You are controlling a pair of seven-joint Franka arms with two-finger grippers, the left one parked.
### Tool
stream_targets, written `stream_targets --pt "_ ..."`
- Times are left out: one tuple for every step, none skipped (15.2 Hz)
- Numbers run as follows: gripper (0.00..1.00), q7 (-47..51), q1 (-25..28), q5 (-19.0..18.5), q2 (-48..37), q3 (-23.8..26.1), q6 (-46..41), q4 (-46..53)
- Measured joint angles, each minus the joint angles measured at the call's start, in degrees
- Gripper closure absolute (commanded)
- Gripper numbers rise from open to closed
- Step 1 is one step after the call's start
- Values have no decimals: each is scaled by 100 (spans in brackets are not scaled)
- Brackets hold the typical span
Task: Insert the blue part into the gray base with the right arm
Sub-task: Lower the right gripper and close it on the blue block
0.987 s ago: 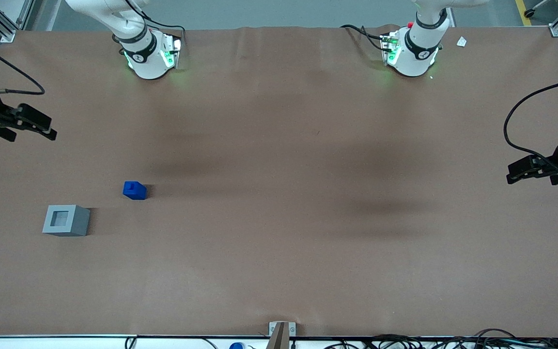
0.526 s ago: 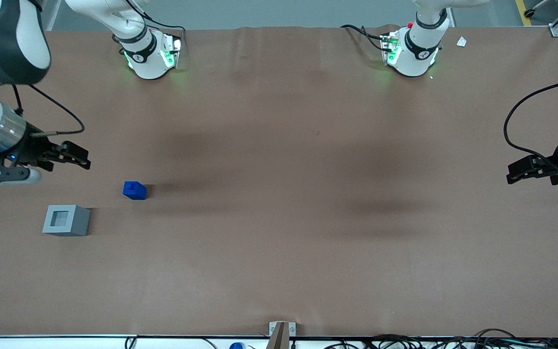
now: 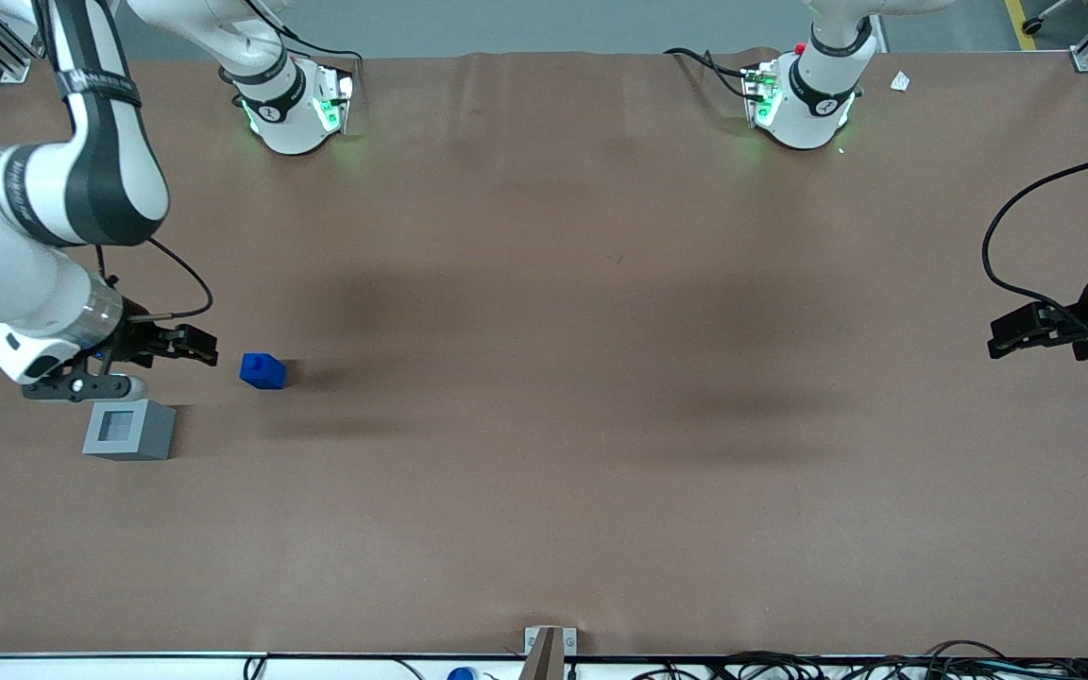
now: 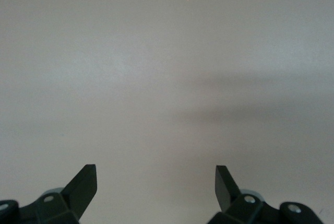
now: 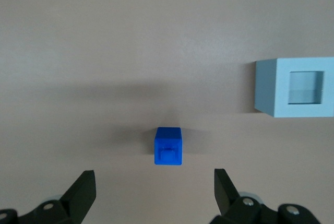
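The blue part (image 3: pixel 263 371) is a bright, saturated blue all over, its faces only shaded darker where they turn from the light. The gray base (image 3: pixel 128 430) is pale gray, with a lighter top face and a socket that reads whitish gray inside. The right arm (image 3: pixel 53 203) is white with glossy black sections and a black band carrying white lettering; its gripper (image 3: pixel 193 346) is matte black. The table (image 3: pixel 544 472) is a plain reddish brown
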Motion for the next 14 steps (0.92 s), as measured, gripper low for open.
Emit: stream_targets --pt "0 0 -4 5 10 -2 257 -224" --pt "0 1 -5 10 23 -4 492 -430" --pt "0 2 -5 14 42 -4 707 -616" --pt "1 3 -5 21 66 -4 888 -770" --pt "3 3 -5 27 99 -3 1010 -882" --pt "5 3 -5 33 142 -3 1071 -946" --pt "6 5 -5 40 192 -2 1093 -973" --pt "7 7 -5 62 242 -1 1101 -985" --pt "8 10 -5 96 287 -1 1103 -987" --pt "10 10 -5 127 332 -1 1104 -988" --pt "11 10 -5 152 376 -1 1107 -988" --pt "12 10 -5 161 420 -1 1117 -988" --pt "12 10 -4 164 463 0 1152 -988" --pt "12 10 -2 164 512 1 1230 -990"
